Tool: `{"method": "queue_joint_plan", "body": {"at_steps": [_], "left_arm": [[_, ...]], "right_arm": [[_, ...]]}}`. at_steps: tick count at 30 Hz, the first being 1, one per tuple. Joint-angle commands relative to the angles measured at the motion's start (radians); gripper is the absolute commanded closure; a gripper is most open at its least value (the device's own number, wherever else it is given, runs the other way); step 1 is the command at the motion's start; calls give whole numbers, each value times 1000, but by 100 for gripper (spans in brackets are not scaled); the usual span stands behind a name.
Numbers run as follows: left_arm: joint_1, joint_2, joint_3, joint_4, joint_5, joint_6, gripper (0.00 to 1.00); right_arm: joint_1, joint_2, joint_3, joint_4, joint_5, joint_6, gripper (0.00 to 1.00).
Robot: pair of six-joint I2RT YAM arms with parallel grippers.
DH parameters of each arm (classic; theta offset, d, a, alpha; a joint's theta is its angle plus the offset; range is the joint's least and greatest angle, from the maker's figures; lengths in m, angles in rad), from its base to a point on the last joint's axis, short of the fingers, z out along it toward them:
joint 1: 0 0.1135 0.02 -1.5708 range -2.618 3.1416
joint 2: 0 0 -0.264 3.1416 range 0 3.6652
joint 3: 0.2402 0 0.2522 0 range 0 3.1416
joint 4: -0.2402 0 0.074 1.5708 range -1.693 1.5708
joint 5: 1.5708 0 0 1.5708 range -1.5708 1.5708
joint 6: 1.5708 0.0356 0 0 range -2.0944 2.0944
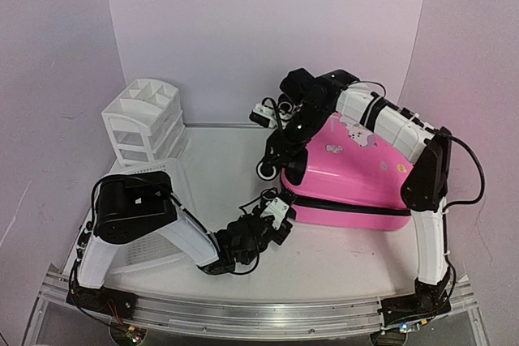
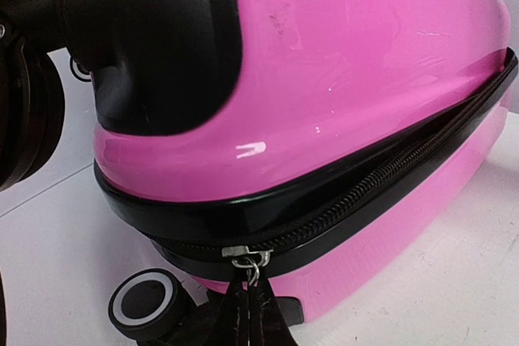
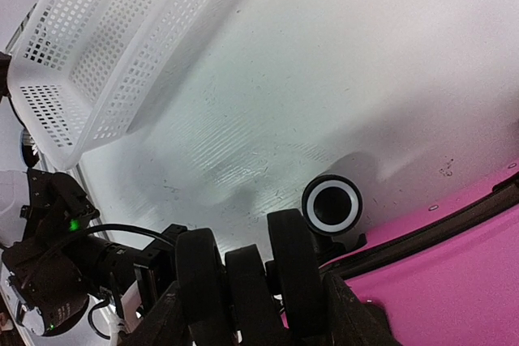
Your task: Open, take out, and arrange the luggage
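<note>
The luggage point(image 1: 357, 176) is a bright-pink hard-shell suitcase lying flat at the right of the table, its black zipper trim point(image 2: 389, 176) closed. At its near-left corner my left gripper point(image 1: 278, 210) is shut on the metal zipper pull point(image 2: 253, 266), and both dark fingertips point(image 2: 235, 305) pinch just below the slider. My right gripper point(image 3: 250, 301) reaches over the case's left end and is shut on a black double wheel point(image 3: 293, 269), with one finger on each side. Another wheel with a white ring point(image 3: 332, 204) is mounted on the same end of the case.
A white mesh basket point(image 1: 150, 253) lies at the near left, partly under my left arm. A white drawer organizer point(image 1: 146, 123) stands at the back left. Pale walls enclose the table on three sides.
</note>
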Motion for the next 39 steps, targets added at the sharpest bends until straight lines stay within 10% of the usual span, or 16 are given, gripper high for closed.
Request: {"method": "queue_joint_plan", "body": {"at_steps": [1, 21, 32, 39], "left_arm": [[15, -55, -16, 45, 40, 1, 100], [204, -163, -151, 23, 308, -51, 100], [214, -125, -72, -9, 356, -165, 100], [256, -129, -88, 0, 627, -218, 100]], "right_arm": [[-26, -177, -1, 27, -188, 243, 100], [-61, -291, -242, -155, -529, -106, 100], [-35, -348, -394, -162, -529, -143, 100], [-27, -379, -496, -212, -440, -244, 100]]}}
